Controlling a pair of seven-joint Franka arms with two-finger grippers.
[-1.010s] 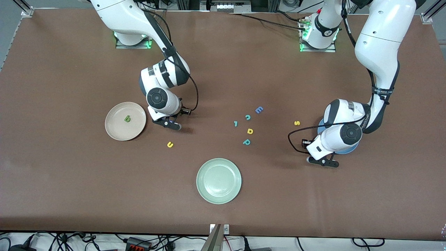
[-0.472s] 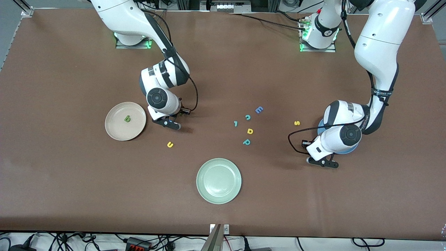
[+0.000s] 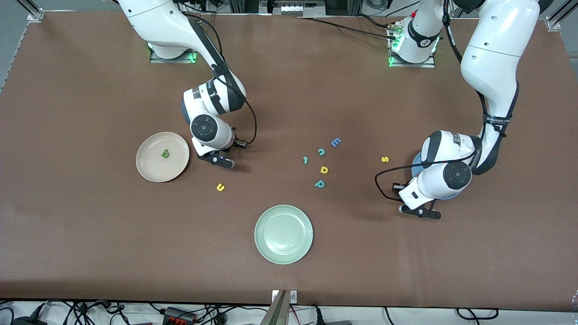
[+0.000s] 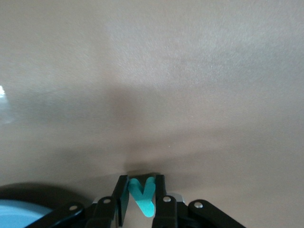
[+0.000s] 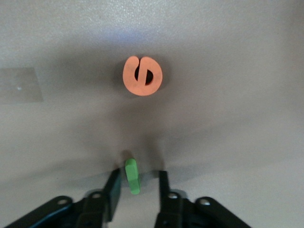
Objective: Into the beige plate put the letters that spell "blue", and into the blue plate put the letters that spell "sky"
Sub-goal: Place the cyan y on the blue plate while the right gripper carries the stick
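The left claw [image 4: 141, 202] is pinched tight on a tiny teal foam y [image 4: 142, 194], which stands upright between its black fingers [image 4: 122, 199] down at the brown table [image 3: 90, 234]. On the front view's clock face it sits at seven o'clock off the rim of the round bright blue plate [image 3: 416, 163], most of which the arm hides. A small yellow foam s [image 3: 384, 159] lies on the table at ten o'clock from that plate. The right claw [image 5: 139, 179] is narrow but not yet closed, its fingers straddling a dark green straight foam l [image 5: 132, 176] with a gap on each side. An orange foam e [image 5: 142, 76] lies flat near it. This claw is at three o'clock from the round cream-beige plate [image 3: 153, 170], which holds a green foam b [image 3: 165, 154]. A yellow foam u [image 3: 220, 187] lies at four o'clock from that plate. White lettering on the left arm's dark band is unreadable.
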